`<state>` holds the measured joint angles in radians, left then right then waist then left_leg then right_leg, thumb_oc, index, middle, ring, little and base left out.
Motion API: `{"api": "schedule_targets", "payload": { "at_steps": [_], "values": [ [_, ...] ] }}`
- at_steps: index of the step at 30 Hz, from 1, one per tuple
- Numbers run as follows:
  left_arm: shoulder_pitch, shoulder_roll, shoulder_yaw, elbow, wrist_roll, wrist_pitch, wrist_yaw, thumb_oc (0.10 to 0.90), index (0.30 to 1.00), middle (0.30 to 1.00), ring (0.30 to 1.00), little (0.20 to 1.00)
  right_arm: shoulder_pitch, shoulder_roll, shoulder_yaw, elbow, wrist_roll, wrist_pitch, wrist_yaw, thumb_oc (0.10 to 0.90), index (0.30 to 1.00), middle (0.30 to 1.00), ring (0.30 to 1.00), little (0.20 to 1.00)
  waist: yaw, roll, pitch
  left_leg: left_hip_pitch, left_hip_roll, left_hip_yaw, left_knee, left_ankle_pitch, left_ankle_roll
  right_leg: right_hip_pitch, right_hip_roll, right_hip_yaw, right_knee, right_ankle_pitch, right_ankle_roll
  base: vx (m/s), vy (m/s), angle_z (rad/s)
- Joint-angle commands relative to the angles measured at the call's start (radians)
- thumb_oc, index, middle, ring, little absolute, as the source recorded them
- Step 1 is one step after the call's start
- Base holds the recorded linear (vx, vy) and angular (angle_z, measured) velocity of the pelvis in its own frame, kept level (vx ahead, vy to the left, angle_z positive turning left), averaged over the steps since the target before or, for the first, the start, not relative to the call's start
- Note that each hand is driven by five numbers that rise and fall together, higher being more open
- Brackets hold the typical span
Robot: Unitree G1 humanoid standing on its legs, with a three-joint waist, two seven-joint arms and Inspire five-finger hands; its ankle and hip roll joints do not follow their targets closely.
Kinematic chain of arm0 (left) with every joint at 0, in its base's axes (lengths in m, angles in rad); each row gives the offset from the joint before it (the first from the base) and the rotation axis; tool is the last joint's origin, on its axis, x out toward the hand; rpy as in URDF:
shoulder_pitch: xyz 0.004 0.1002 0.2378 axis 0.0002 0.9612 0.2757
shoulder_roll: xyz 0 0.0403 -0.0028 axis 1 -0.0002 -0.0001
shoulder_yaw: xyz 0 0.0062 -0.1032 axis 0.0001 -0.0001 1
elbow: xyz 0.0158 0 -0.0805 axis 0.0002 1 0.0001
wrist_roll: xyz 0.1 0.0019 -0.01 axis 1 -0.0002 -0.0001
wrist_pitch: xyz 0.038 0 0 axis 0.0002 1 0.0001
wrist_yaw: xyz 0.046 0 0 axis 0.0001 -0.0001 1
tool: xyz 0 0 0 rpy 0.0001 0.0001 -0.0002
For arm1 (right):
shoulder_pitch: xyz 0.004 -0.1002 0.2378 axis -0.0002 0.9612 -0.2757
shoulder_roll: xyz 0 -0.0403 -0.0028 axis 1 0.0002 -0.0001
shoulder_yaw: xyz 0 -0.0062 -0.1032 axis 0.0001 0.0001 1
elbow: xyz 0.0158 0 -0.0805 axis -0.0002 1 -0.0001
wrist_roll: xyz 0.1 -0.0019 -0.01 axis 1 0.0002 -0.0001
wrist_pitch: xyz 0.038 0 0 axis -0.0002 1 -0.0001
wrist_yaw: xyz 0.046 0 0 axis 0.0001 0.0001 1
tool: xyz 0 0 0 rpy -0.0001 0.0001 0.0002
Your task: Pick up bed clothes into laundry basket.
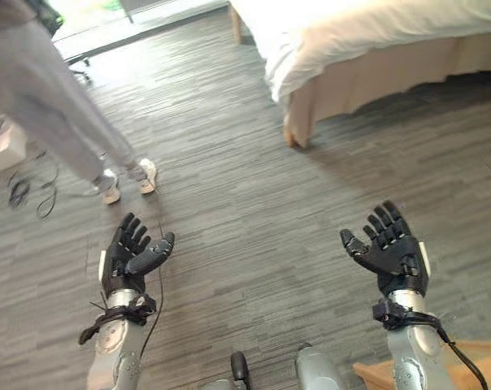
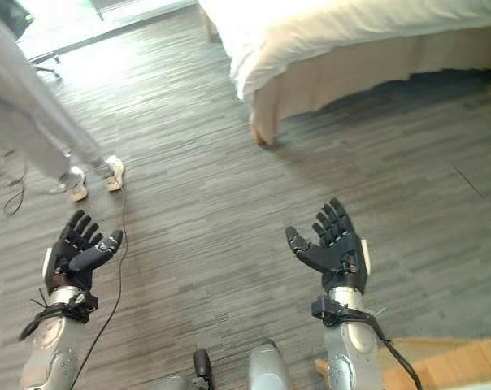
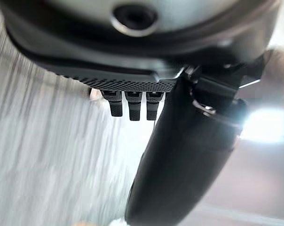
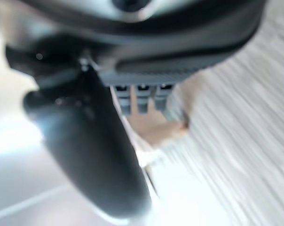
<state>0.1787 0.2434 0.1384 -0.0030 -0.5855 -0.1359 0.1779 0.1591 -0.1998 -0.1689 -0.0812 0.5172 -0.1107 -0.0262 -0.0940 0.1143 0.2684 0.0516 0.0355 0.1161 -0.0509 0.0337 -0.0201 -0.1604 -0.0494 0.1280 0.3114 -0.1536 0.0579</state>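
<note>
A bed point(image 1: 367, 49) with a white sheet and a beige base stands at the far right; its near corner point(image 2: 266, 122) hangs over the grey plank floor. My left hand point(image 1: 132, 252) is raised at the lower left, palm inward, fingers straight, holding nothing. At the lower right my right hand point(image 1: 389, 244) is held the same way, open and empty. Both hands are well short of the bed. In the wrist views the left hand point(image 3: 179, 155) and the right hand point(image 4: 90, 150) show straight fingers with nothing between them.
A person in grey trousers point(image 1: 50, 106) and white shoes point(image 1: 146, 175) stands at the far left. Dark cables point(image 1: 34, 191) lie on the floor beside them. A light wooden object point(image 2: 441, 366) sits at the lower right corner.
</note>
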Motion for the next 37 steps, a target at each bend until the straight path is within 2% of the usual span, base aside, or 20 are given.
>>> {"api": "schedule_targets", "payload": {
  "at_steps": [1, 3, 6, 10, 21, 25, 29, 31, 37],
  "values": [
    [-0.039, 0.047, 0.067, -0.101, 0.028, -0.097, -0.038, 0.800, 0.900, 0.900, 0.900, 0.900, -0.006, 0.016, -0.074, -0.080, 0.038, -0.080, 0.014, 0.800, 0.900, 0.900, 0.900, 0.900, -0.009, -0.067, -0.044, 0.019, -0.009, 0.000, 0.001, -0.056, 0.002, 0.152, -0.016, -0.071, -0.229, 0.066, 0.023, 0.04, -0.119, 0.35],
    [-0.010, -0.008, 0.059, -0.118, -0.016, -0.098, -0.039, 0.800, 0.900, 0.900, 0.900, 0.900, -0.034, 0.006, -0.076, -0.043, 0.051, -0.095, -0.024, 0.800, 0.900, 0.900, 0.900, 0.900, 0.023, -0.087, -0.069, 0.020, -0.005, -0.001, -0.006, -0.046, -0.009, 0.207, -0.021, -0.107, -0.321, 0.095, 0.023, 0.05, -0.153, 0.27],
    [0.019, -0.027, 0.051, -0.106, -0.020, -0.083, -0.063, 0.800, 0.900, 0.900, 0.900, 0.900, -0.015, -0.006, -0.095, -0.046, 0.025, -0.083, -0.021, 0.800, 0.900, 0.900, 0.900, 0.900, 0.031, -0.097, -0.083, 0.038, -0.003, -0.007, -0.018, -0.044, -0.013, 0.244, -0.017, -0.129, -0.355, 0.098, 0.020, 0.05, -0.091, 0.13],
    [0.037, -0.034, 0.052, -0.110, 0.019, -0.074, -0.047, 0.800, 0.900, 0.900, 0.900, 0.900, 0.004, 0.000, -0.096, -0.040, 0.001, -0.071, -0.029, 0.800, 0.900, 0.900, 0.900, 0.900, 0.033, -0.103, -0.098, 0.061, 0.000, -0.023, -0.031, -0.044, -0.016, 0.272, -0.021, -0.161, -0.351, 0.089, 0.014, 0.03, -0.045, 0.18],
    [0.053, -0.027, 0.010, -0.082, 0.042, -0.057, -0.046, 0.800, 0.900, 0.900, 0.900, 0.900, 0.039, 0.007, -0.062, 0.020, -0.018, -0.055, -0.046, 0.800, 0.900, 0.900, 0.900, 0.900, 0.030, -0.109, -0.114, 0.071, -0.004, -0.031, -0.033, -0.058, -0.007, 0.270, -0.021, -0.167, -0.334, 0.079, 0.017, 0.01, -0.003, 0.05],
    [0.040, -0.029, -0.016, 0.019, 0.044, -0.057, -0.050, 0.800, 0.900, 0.900, 0.900, 0.900, 0.050, -0.008, -0.054, 0.158, -0.043, -0.048, -0.078, 0.800, 0.900, 0.900, 0.900, 0.900, 0.031, -0.113, -0.115, 0.069, -0.006, -0.029, -0.036, -0.057, -0.005, 0.262, -0.022, -0.166, -0.327, 0.079, 0.021, 0.00, 0.000, 0.00],
    [0.014, -0.058, -0.043, 0.203, -0.021, -0.060, -0.070, 0.800, 0.900, 0.900, 0.900, 0.900, 0.044, 0.004, -0.064, 0.312, -0.016, -0.077, -0.094, 0.800, 0.900, 0.900, 0.900, 0.900, 0.030, -0.118, -0.116, 0.070, -0.006, -0.030, -0.036, -0.060, -0.004, 0.261, -0.022, -0.164, -0.328, 0.078, 0.027, 0.02, -0.002, -0.01],
    [-0.003, -0.065, -0.064, 0.351, -0.033, -0.057, -0.072, 0.800, 0.900, 0.900, 0.900, 0.900, 0.035, -0.002, -0.061, 0.435, -0.012, -0.098, -0.107, 0.800, 0.900, 0.900, 0.900, 0.900, 0.030, -0.118, -0.117, 0.075, -0.007, -0.028, -0.036, -0.060, -0.005, 0.265, -0.023, -0.162, -0.330, 0.080, 0.031, 0.02, 0.000, -0.02],
    [0.009, -0.072, -0.077, 0.413, -0.036, -0.055, -0.084, 0.800, 0.900, 0.900, 0.900, 0.900, 0.034, -0.009, -0.060, 0.516, -0.025, -0.100, -0.126, 0.800, 0.900, 0.900, 0.900, 0.900, 0.031, -0.117, -0.123, 0.082, -0.007, -0.026, -0.036, -0.065, -0.005, 0.272, -0.023, -0.159, -0.338, 0.082, 0.034, 0.01, 0.002, 0.00]
  ]
}}
